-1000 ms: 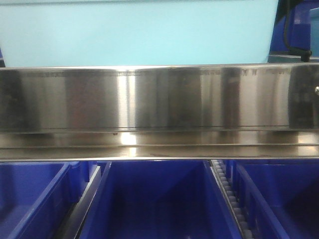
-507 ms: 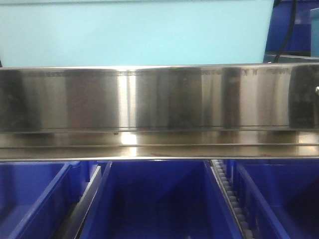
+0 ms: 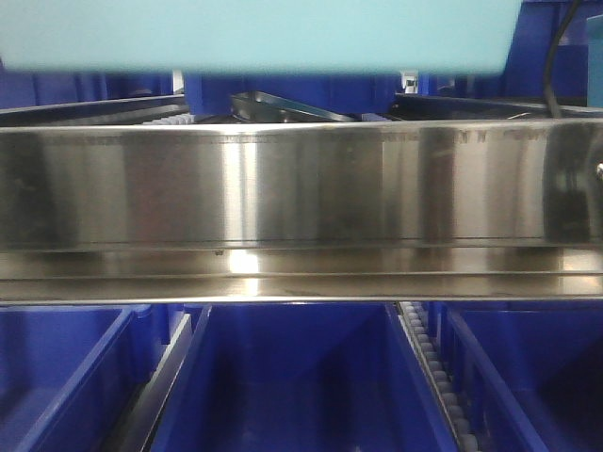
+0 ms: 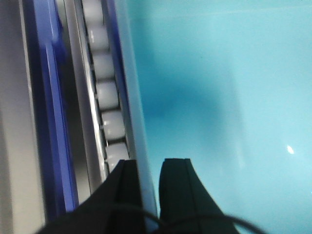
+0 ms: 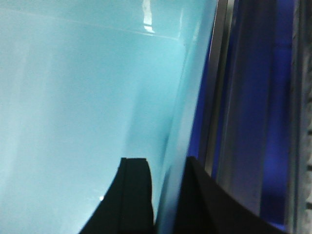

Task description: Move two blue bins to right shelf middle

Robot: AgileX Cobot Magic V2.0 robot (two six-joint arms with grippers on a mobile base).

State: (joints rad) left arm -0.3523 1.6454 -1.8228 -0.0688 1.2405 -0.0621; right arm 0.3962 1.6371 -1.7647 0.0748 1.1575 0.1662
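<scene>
Front: I see the light-blue bin (image 3: 254, 33) now hanging clear above the steel rail (image 3: 301, 184), which it met before. Left wrist: the left gripper (image 4: 148, 163) pinches its wall beside the rollers (image 4: 105, 97). Right wrist: the right gripper (image 5: 165, 163) apparently clamps its wall too.

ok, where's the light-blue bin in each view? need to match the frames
Front: light-blue bin spans the top edge, above the steel rail.
Left wrist: bin fills the right side; left end effector straddles its wall at bottom centre.
Right wrist: bin fills the left side; right end effector straddles its wall at bottom centre.
Shared landmark: dark-blue bins border it in all three.
</scene>
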